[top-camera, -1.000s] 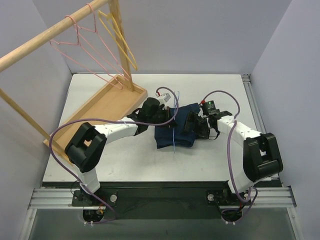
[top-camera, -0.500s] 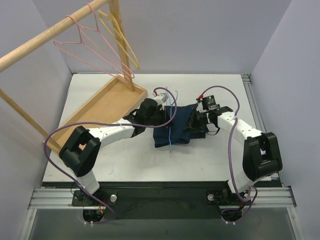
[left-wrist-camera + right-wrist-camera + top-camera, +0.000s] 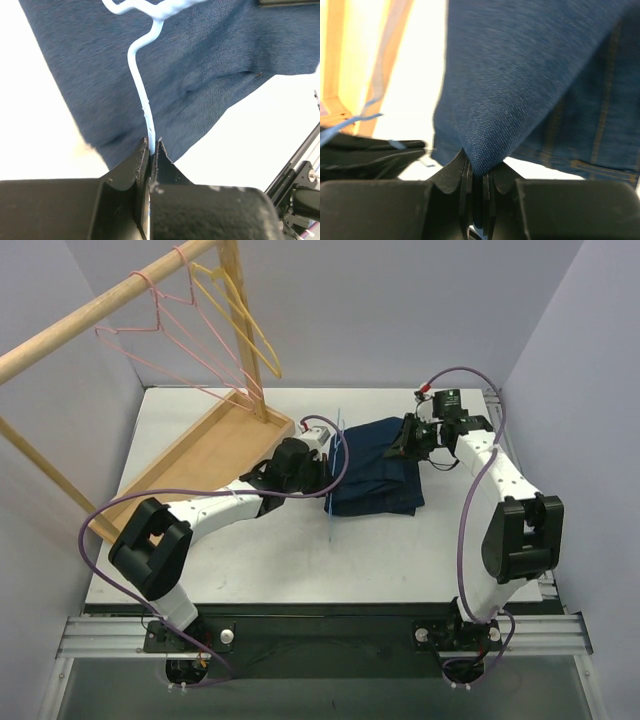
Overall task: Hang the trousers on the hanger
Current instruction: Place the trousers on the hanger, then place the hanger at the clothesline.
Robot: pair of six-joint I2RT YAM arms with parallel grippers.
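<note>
Left arm: it extends from its base forward and to the right, forearm low over the flat white table point(image 3: 250, 560), wrist aimed at the garment. The left gripper point(image 3: 323, 471) is clamped narrowly on the thin light-blue wire clothes hanger point(image 3: 332, 502). In the left wrist view the fingertips point(image 3: 136, 167) press together on the wire, which rises from them and curves across the denim; whether it touches the cloth cannot be told. From above the hanger stands edge-on, a thin line passing the gripper tip, part beyond it and part nearer than it. The dark navy blue denim trousers point(image 3: 375, 485) lie folded on the table immediately right of the left gripper, between the two grippers. Right arm: the elbow is raised by the table's right edge, the forearm reaches far forward and the wrist is turned left. The right gripper point(image 3: 402, 443) is closed on a fold of the trousers. In the right wrist view the cloth is pinched to a point between the fingertips point(image 3: 454, 172), with orange-brown stitching to the right of the pinch. Well left of the left gripper stands a wooden rail point(image 3: 90, 315) carrying pink wire hangers point(image 3: 170, 340) and a yellow wire hanger point(image 3: 245, 315) above a shallow wooden tray point(image 3: 200, 455).
</note>
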